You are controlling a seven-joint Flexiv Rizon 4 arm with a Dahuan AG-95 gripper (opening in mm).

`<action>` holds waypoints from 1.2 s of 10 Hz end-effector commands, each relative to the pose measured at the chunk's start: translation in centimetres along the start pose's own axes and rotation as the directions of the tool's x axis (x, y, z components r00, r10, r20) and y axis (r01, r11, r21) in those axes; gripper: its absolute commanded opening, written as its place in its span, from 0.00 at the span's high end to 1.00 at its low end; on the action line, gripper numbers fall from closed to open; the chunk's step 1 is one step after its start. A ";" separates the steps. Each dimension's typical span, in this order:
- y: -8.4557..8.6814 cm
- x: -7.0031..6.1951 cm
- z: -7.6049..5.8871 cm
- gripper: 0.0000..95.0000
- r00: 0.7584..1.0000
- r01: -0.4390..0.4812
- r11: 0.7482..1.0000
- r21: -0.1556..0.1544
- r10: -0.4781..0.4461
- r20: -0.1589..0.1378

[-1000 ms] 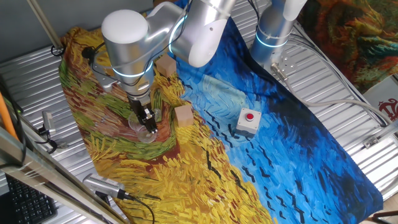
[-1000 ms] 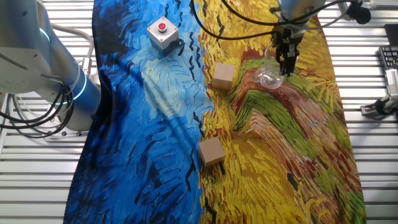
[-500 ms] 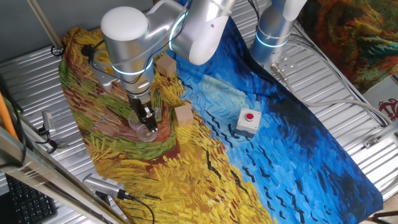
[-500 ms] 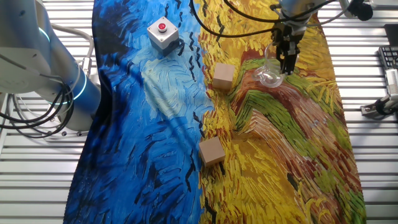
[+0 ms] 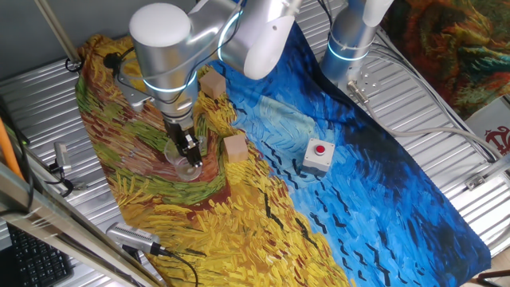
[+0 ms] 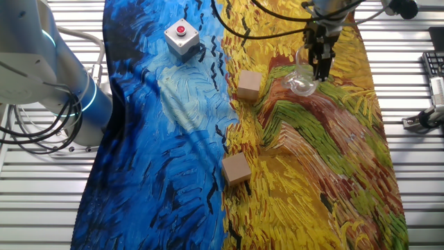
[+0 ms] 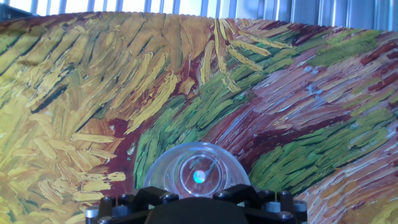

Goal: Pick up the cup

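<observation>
The cup (image 5: pixel 185 164) is small, clear and colourless, over the yellow-green part of the painted cloth (image 5: pixel 263 215). My gripper (image 5: pixel 190 154) comes down from above with its black fingers open above the cup. In the other fixed view the cup (image 6: pixel 299 81) rests on the cloth below the gripper (image 6: pixel 320 68). In the hand view the cup (image 7: pixel 196 172) shows as a round rim straight below the black hand body (image 7: pixel 196 210); the fingertips are hidden there.
Two tan wooden cubes (image 5: pixel 235 147) (image 5: pixel 212 84) lie on the cloth to the right of and behind the cup. A grey box with a red button (image 5: pixel 319 153) sits on the blue part. The arm's base (image 5: pixel 351 40) stands at the back. A ribbed metal table (image 5: pixel 446 159) surrounds the cloth.
The gripper has risen a little, but the cup has stayed on the cloth. The cubes and the button box have not moved.
</observation>
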State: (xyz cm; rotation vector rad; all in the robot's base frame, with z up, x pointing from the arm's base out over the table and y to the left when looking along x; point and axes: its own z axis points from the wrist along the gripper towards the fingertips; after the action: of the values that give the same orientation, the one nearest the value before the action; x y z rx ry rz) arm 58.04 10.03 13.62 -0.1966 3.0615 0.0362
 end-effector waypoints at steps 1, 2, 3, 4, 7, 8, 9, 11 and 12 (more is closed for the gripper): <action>0.1 0.0 -0.2 1.00 1.000 0.000 1.000 -0.002 0.000 0.002; 0.1 0.0 -0.4 1.00 1.000 -0.001 1.000 -0.003 0.001 0.004; 0.1 0.0 -0.6 1.00 1.000 0.000 1.000 -0.002 0.000 0.003; 0.1 0.0 -0.8 1.00 1.000 0.000 1.000 -0.005 0.000 0.004; 0.1 0.1 -1.3 1.00 1.000 0.000 1.000 -0.003 0.000 0.003; 0.1 0.1 -1.5 1.00 1.000 0.001 1.000 -0.003 -0.001 0.004; 0.1 0.2 -1.8 1.00 1.000 0.001 1.000 -0.004 -0.001 0.005; 0.2 0.3 -2.3 1.00 1.000 0.002 1.000 -0.004 -0.002 0.004; 0.1 0.3 -2.5 1.00 1.000 0.002 1.000 -0.005 -0.002 0.005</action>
State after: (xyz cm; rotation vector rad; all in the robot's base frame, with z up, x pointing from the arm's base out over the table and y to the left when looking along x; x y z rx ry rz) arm 57.57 10.01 16.31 -0.1997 3.0544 0.0407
